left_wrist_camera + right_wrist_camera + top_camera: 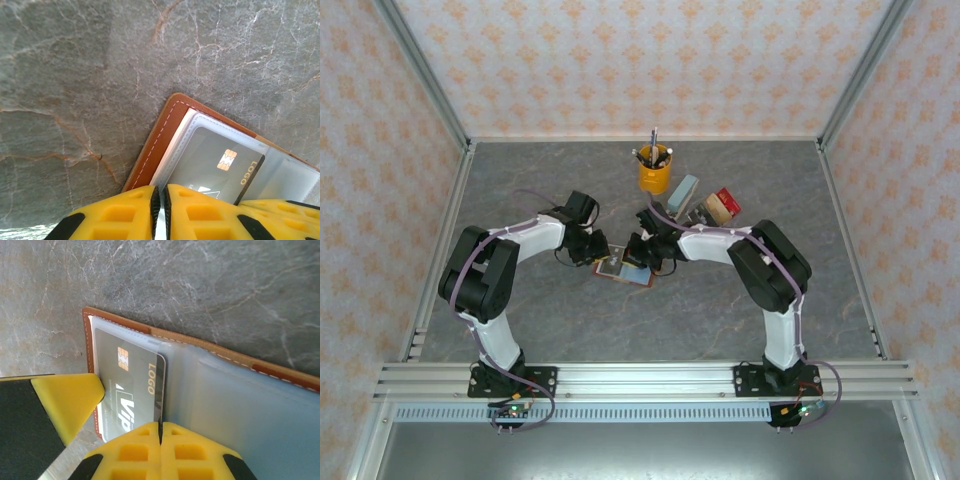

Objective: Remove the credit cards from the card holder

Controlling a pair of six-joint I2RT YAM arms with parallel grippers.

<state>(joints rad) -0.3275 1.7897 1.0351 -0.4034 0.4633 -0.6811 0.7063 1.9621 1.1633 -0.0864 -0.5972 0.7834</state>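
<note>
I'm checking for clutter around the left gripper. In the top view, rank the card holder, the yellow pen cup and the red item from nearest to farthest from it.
1. card holder, at the tips of the left gripper, mid-table.
2. yellow pen cup, towards the back.
3. red item, back right.

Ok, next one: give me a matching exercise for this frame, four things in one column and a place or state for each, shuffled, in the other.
Things:
1. card holder
2. dark card
3. yellow cup
4. right gripper

Place or state:
A. shut
B. lying open on the table
C. tucked in a clear sleeve
D. standing upright with pens in it

Pairs: 1-B, 2-C, 3-D, 4-A
</note>
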